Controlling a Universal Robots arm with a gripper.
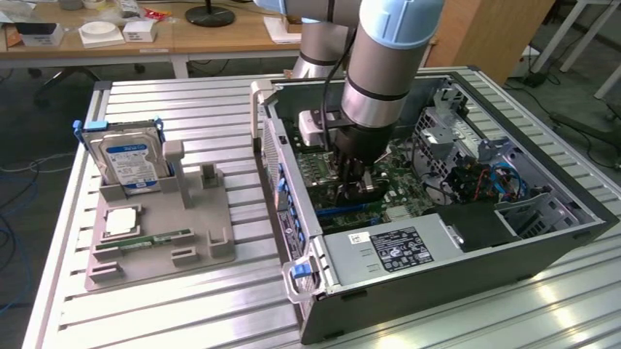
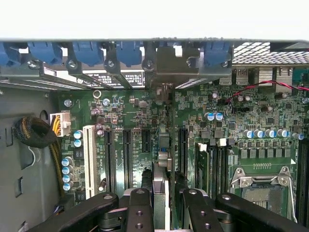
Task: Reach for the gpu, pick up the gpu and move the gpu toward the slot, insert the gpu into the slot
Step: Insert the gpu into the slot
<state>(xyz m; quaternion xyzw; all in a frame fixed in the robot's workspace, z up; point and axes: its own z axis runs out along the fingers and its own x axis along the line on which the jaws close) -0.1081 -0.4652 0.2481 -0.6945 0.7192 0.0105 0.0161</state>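
Inside the open computer case (image 1: 543, 240), the gripper (image 2: 161, 212) hung low over the motherboard (image 2: 145, 130), its jaws clenched on the gpu (image 2: 161, 186), which stood on edge between the black fingers (image 2: 140, 212). In the wrist view the thin card ran straight away from the jaws toward the rear wall of the case, its metal bracket (image 2: 166, 63) lying up against the row of blue clips (image 2: 87, 50) there. The card sat in line with one of the long black slots (image 2: 182, 145), among its parallel neighbours and a white slot (image 2: 89, 154); whether its edge had gone fully home could not be told. In the exterior view the gripper (image 1: 361, 190) reached down from the grey arm (image 1: 383, 65) into the middle of the case, beside the power supply (image 1: 393, 251).

The case lay on its side on a ribbed aluminium worktop (image 1: 174, 313). Toward the exterior view's left stood a grey holder tray (image 1: 155, 254), carrying an upright blue-labelled hard drive (image 1: 126, 160) and a small green memory stick (image 1: 145, 238). Beyond the worktop stood wooden desks (image 1: 145, 43) with small white boxes (image 1: 102, 33).
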